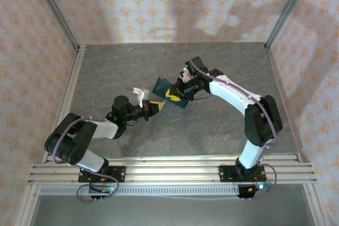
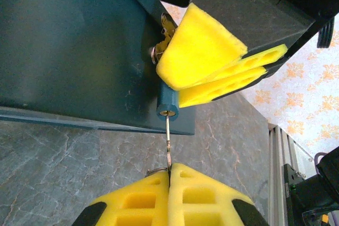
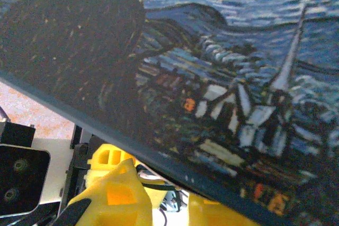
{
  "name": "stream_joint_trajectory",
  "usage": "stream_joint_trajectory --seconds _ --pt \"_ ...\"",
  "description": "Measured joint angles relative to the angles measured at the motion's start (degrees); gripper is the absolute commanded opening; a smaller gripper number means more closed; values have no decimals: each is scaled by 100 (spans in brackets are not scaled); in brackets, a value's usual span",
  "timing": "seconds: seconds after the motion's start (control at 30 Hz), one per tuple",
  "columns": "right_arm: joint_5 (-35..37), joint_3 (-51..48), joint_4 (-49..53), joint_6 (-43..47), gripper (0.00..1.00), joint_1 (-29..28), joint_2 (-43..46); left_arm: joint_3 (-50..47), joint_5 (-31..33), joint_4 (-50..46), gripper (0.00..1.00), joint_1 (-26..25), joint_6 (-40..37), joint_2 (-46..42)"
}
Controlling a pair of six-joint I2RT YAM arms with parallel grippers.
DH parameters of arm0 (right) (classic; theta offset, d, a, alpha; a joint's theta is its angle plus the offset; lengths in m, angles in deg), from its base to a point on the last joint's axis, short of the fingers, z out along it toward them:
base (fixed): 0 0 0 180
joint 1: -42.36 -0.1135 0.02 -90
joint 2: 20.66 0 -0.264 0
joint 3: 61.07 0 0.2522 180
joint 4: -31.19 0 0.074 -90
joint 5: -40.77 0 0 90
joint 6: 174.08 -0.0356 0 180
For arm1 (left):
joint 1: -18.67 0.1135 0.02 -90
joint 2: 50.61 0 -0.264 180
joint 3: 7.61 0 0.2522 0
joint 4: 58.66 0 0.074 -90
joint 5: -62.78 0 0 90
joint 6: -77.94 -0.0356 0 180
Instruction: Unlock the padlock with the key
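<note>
Grey stone-look tabletop (image 1: 159,67), floral-patterned walls (image 1: 159,3), perhaps aluminium rails (image 1: 169,165)

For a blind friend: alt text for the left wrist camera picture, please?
The left gripper, shut, pinches a thin metal strip, likely the key, meeting the keyhole end of the small teal padlock, which the right gripper's yellow pads hold.

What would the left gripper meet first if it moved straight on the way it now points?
The padlock: the small teal stub that the thin key, pinched in the left gripper, seems to reach.
</note>
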Motion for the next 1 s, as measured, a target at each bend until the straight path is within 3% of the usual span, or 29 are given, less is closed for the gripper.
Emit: stream_joint_trajectory --seconds 1.0 --pt "-76 0 0 2 0 107 0 -76 59 13 0 0 -4 -177"
